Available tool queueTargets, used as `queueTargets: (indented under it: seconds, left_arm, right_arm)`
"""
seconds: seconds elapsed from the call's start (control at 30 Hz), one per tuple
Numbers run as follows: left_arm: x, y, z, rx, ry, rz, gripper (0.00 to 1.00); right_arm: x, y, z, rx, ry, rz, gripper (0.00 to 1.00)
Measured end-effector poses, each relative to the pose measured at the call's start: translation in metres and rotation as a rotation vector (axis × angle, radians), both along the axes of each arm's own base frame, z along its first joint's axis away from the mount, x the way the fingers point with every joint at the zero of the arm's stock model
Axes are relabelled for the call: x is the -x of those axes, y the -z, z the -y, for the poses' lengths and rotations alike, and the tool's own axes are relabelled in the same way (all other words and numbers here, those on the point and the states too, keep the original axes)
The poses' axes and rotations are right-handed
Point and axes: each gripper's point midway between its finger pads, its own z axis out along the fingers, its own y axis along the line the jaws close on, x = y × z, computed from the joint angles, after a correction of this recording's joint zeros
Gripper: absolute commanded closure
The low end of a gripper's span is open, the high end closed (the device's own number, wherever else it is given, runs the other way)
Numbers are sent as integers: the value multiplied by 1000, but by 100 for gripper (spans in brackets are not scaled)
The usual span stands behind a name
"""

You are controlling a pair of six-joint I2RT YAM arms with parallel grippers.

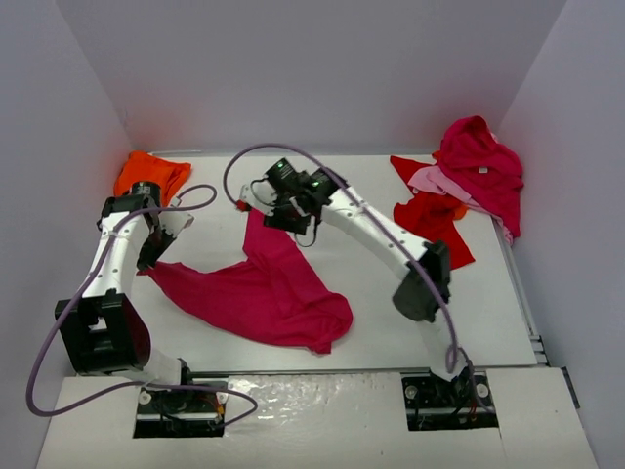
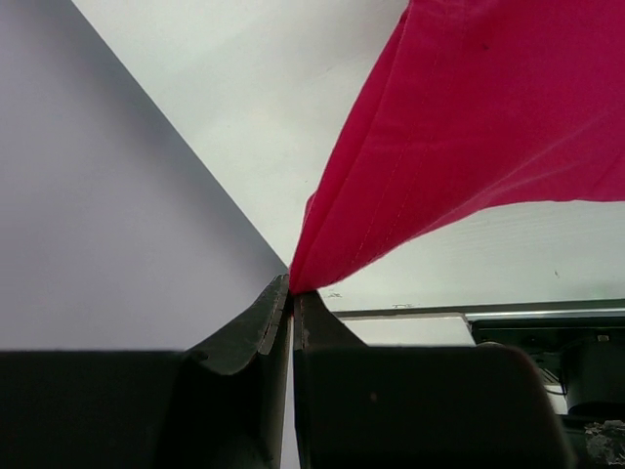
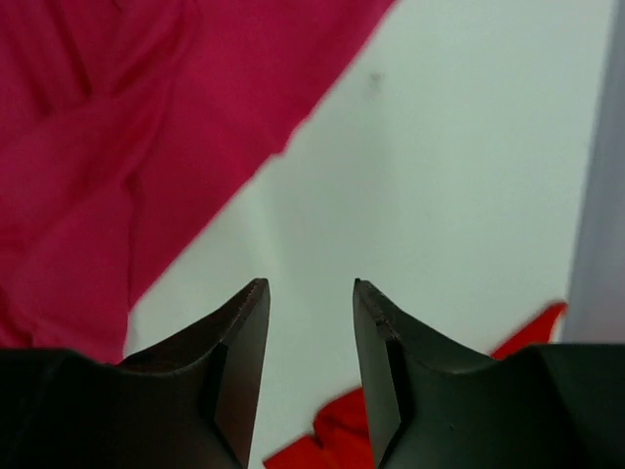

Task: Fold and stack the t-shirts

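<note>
From above, a magenta shirt (image 1: 269, 293) lies spread out but wrinkled in the middle of the white bench (image 1: 391, 332). The left gripper (image 1: 149, 260) is at its left corner, and the right gripper (image 1: 250, 202) hangs just beside its far tip. An orange shirt (image 1: 151, 176) lies crumpled in the far left corner. In the far right corner there is a heap: a second magenta shirt (image 1: 480, 161) on top, a pink shirt (image 1: 439, 181) under it, and a red shirt (image 1: 435, 223) under these, spreading toward the middle. In the left wrist view, the left gripper (image 2: 291, 293) is fully closed and pinches a corner of the magenta shirt; the cloth rises from the jaws and fans out to the upper right, above the bench. In the right wrist view, the right gripper (image 3: 311, 283) is partly open, with a clear gap between the jaws and nothing in it, only bare bench below. The magenta shirt fills the upper left there, apart from the fingers. A red-orange cloth (image 3: 332, 435) shows at the lower edge; which shirt it is, I cannot tell.
</note>
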Motion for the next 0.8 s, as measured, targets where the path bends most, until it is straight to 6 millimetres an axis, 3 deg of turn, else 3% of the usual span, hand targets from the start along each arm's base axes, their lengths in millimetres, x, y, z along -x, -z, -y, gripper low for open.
queueTargets:
  seconds: [0.1, 0.2, 0.27, 0.33, 0.57, 0.8]
  left_arm:
    - [4, 4, 4, 2, 6, -17, 100]
    - [8, 8, 3, -3, -15, -26, 100]
    - [10, 10, 2, -9, -22, -35, 100]
    - [10, 12, 4, -5, -15, -37, 100]
    - [11, 19, 11, 13, 2, -47, 100]
    - [7, 19, 11, 15, 3, -30, 100]
  right_arm:
    - [-7, 61, -44, -4, -46, -98, 59]
    - [8, 126, -61, 56, -88, -220, 56]
    - [19, 154, -68, 84, -103, -269, 55]
    - [29, 169, -75, 101, -117, -292, 55]
    - [33, 159, -100, 44, -122, -266, 53]
    - [16, 150, -99, 39, -60, -199, 51]
